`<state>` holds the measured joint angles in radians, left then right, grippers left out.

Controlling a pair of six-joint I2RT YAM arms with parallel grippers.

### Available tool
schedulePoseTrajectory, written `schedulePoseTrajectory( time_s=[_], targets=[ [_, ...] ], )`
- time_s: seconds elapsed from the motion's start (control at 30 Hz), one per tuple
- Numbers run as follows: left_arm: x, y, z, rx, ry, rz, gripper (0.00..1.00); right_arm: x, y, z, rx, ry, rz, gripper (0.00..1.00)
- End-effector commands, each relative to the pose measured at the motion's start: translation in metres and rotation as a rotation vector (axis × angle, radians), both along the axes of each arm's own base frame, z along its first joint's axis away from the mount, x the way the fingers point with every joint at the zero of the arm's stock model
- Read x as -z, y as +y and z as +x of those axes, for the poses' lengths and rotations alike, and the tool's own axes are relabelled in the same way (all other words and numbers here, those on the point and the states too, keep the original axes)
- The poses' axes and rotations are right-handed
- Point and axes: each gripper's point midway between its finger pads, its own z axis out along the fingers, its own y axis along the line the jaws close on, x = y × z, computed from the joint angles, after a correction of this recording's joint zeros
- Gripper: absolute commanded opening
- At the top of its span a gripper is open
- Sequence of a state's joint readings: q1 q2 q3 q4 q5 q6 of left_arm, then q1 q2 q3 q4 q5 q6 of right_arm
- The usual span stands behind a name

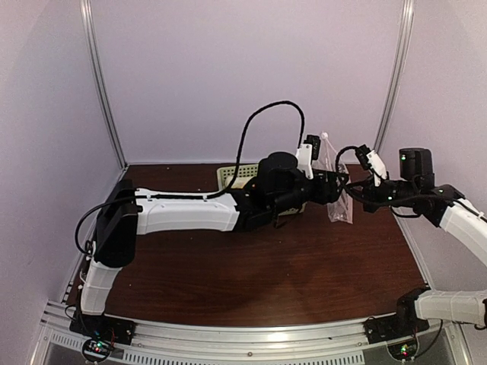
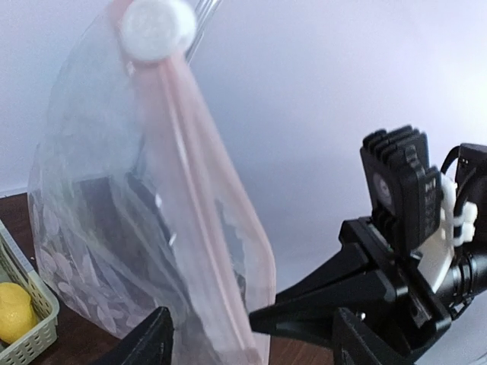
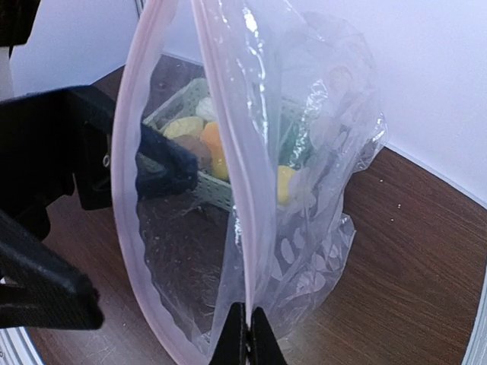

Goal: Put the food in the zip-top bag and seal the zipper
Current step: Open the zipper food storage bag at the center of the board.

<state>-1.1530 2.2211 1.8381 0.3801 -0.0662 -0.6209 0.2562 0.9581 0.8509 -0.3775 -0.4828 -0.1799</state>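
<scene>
The zip-top bag (image 1: 335,182) hangs in the air above the table at the back right, clear with pale dots. Its pink-white zipper (image 2: 199,205) runs down the mouth edge, and the mouth (image 3: 183,228) gapes. My right gripper (image 3: 247,334) is shut on one lip of that edge, low down. In the left wrist view my left gripper (image 2: 251,334) is open, and the bag's lower edge and the right gripper's black fingers (image 2: 304,312) lie between its jaws. The food (image 3: 199,135) lies in the green basket, seen through the plastic; one lemon (image 2: 14,312) shows beside the bag.
The pale green mesh basket (image 1: 234,176) sits just left of the bag, behind my left forearm. The back wall is close behind the bag. Both arms crowd the same spot; my left gripper (image 1: 333,188) and right gripper (image 1: 351,186) almost meet.
</scene>
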Motion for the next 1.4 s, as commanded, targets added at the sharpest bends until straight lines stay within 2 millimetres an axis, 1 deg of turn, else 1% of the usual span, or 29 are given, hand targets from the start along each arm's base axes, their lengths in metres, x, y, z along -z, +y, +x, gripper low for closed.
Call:
schedulePoseTrajectory(
  time_s=[0.0, 0.03, 0.13, 0.17, 0.27, 0.3, 0.4, 0.47, 0.5, 0.57, 0.6, 0.63, 0.7, 0.77, 0.83, 0.87, 0.9, 0.93, 1.0, 1.07, 1.1, 1.13, 1.2, 1.27, 1.3, 1.37],
  targets=[
    [-0.011, 0.006, 0.02, -0.128, 0.022, -0.012, 0.7, -0.009, 0.019, -0.011, -0.088, 0.009, 0.003, 0.0],
    [-0.009, 0.007, 0.023, -0.146, 0.025, 0.002, 0.67, -0.011, 0.02, -0.012, -0.092, 0.008, 0.008, 0.0],
    [0.003, 0.012, 0.034, -0.208, 0.073, 0.058, 0.51, -0.018, 0.018, -0.01, -0.068, 0.0, 0.021, 0.0],
    [0.006, 0.014, 0.035, -0.215, 0.089, 0.065, 0.49, -0.021, 0.014, -0.006, -0.032, -0.004, 0.024, 0.0],
    [0.013, 0.015, 0.034, -0.214, 0.109, 0.094, 0.46, -0.029, 0.003, 0.003, 0.053, -0.028, 0.019, 0.0],
    [0.015, 0.016, 0.034, -0.216, 0.11, 0.105, 0.43, -0.033, 0.002, 0.005, 0.068, -0.035, 0.021, 0.0],
    [0.02, 0.018, 0.038, -0.215, 0.115, 0.113, 0.29, -0.04, 0.002, 0.008, 0.071, -0.046, 0.031, 0.0],
    [0.021, 0.019, 0.039, -0.193, 0.123, 0.1, 0.23, -0.042, 0.003, 0.008, 0.067, -0.048, 0.036, 0.0],
    [0.021, 0.02, 0.041, -0.182, 0.123, 0.094, 0.16, -0.042, 0.003, 0.009, 0.069, -0.05, 0.036, 0.0],
    [0.019, 0.023, 0.044, -0.174, 0.12, 0.091, 0.07, -0.042, -0.003, 0.011, 0.106, -0.056, 0.024, 0.0],
    [0.019, 0.025, 0.044, -0.173, 0.11, 0.096, 0.02, -0.041, -0.008, 0.014, 0.138, -0.063, 0.009, 0.0],
    [0.017, 0.027, 0.044, -0.175, 0.094, 0.097, 0.0, -0.041, -0.015, 0.016, 0.176, -0.073, -0.008, 0.0],
    [0.008, 0.032, 0.044, -0.188, 0.044, 0.102, 0.0, -0.041, -0.038, 0.025, 0.308, -0.101, -0.054, 0.0],
    [0.002, 0.037, 0.045, -0.201, 0.005, 0.106, 0.0, -0.043, -0.069, 0.034, 0.481, -0.13, -0.116, 0.0],
    [0.0, 0.039, 0.045, -0.207, -0.017, 0.11, 0.0, -0.048, -0.097, 0.038, 0.632, -0.154, -0.156, 0.0],
    [0.0, 0.04, 0.046, -0.211, -0.021, 0.113, 0.0, -0.051, -0.099, 0.038, 0.642, -0.157, -0.158, 0.0],
    [-0.001, 0.04, 0.046, -0.211, -0.025, 0.111, 0.0, -0.053, -0.095, 0.038, 0.621, -0.157, -0.148, 0.0],
    [-0.001, 0.04, 0.046, -0.212, -0.03, 0.113, 0.0, -0.054, -0.085, 0.037, 0.568, -0.149, -0.129, 0.0],
    [-0.005, 0.041, 0.048, -0.225, -0.048, 0.118, 0.0, -0.054, -0.067, 0.034, 0.471, -0.127, -0.083, 0.05],
    [-0.011, 0.042, 0.05, -0.237, -0.077, 0.135, 0.0, -0.054, -0.047, 0.029, 0.356, -0.107, -0.041, 0.12],
    [-0.021, 0.043, 0.049, -0.236, -0.122, 0.148, 0.0, -0.054, -0.039, 0.026, 0.311, -0.097, -0.03, 0.17],
    [-0.027, 0.043, 0.049, -0.234, -0.145, 0.155, 0.0, -0.056, -0.034, 0.024, 0.281, -0.09, -0.019, 0.21],
    [-0.055, 0.048, 0.044, -0.214, -0.246, 0.171, 0.0, -0.066, -0.024, 0.018, 0.217, -0.089, 0.004, 0.28],
    [-0.077, 0.054, 0.039, -0.177, -0.317, 0.197, 0.0, -0.081, -0.013, 0.008, 0.136, -0.101, 0.028, 0.38],
    [-0.089, 0.059, 0.04, -0.174, -0.34, 0.217, 0.0, -0.089, -0.009, 0.003, 0.101, -0.106, 0.043, 0.46],
    [-0.109, 0.074, 0.042, -0.184, -0.373, 0.261, 0.0, -0.107, 0.0, -0.006, 0.033, -0.119, 0.075, 0.57]
  ],
)
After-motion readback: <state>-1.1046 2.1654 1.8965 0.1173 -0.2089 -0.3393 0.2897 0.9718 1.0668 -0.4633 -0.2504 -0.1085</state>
